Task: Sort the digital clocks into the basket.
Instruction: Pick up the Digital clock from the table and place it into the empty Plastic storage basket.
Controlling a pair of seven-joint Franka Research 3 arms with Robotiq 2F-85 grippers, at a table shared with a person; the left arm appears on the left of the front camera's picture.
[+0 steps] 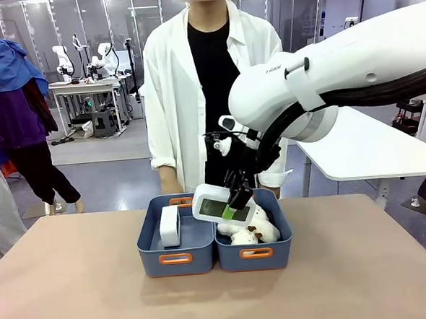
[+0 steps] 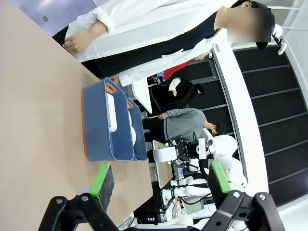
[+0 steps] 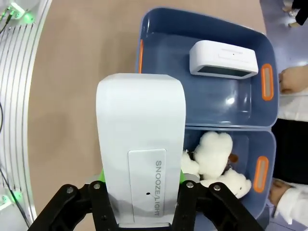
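**Right tool carries second clock above the baskets**

The right tool is clamped on a white digital clock, its green pads pressing the clock's two long sides near the middle, the "SNOOZE/LIGHT" bar facing the wrist camera. The clock hangs tilted just above the divide between the two baskets. The other digital clock already stands on edge inside the left basket, which serves as the landmark; beside it to the right, the twin basket holds cream plush toys. The clock looks light, rigid and smooth-shelled, so a slip is likely; a mid-body side grip seems safest. The left tool hangs wide apart, empty, over the surface, well short of the landmark basket.
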